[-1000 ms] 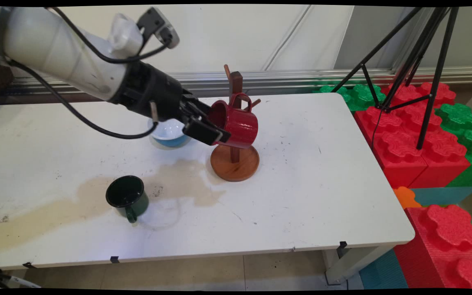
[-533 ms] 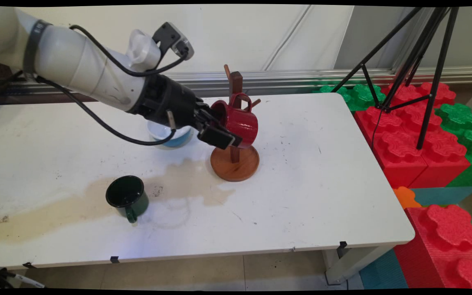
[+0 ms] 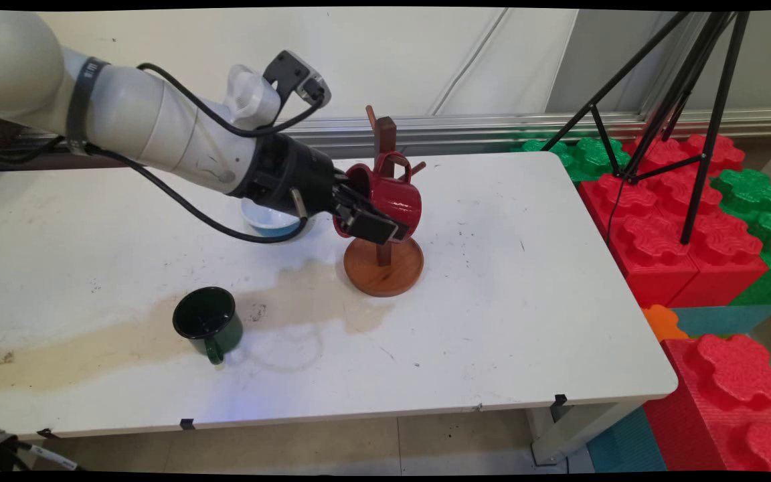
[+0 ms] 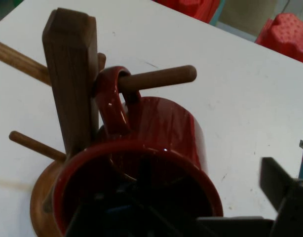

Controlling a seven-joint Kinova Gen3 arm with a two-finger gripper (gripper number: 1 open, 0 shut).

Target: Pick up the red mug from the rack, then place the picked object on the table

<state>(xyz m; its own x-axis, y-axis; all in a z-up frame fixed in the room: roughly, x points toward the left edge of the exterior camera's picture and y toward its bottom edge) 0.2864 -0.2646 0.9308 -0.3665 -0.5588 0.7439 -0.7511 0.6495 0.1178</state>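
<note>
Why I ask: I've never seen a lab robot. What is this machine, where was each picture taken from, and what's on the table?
The machine is a white robot arm ending in black jaws. The wide picture comes from a fixed camera looking down across the white table. The close-up comes from a camera on the arm's hand, looking along the jaws.

On the table stand a wooden mug stand, a dark green mug and a blue-and-white bowl, and the arm's brownish shadow falls across it. Beside the table are coloured foam blocks and a black tripod.

A red mug hangs tilted with its handle over a peg of the stand. The jaws are at the mug's mouth. Whether they grip it I cannot tell.
</note>
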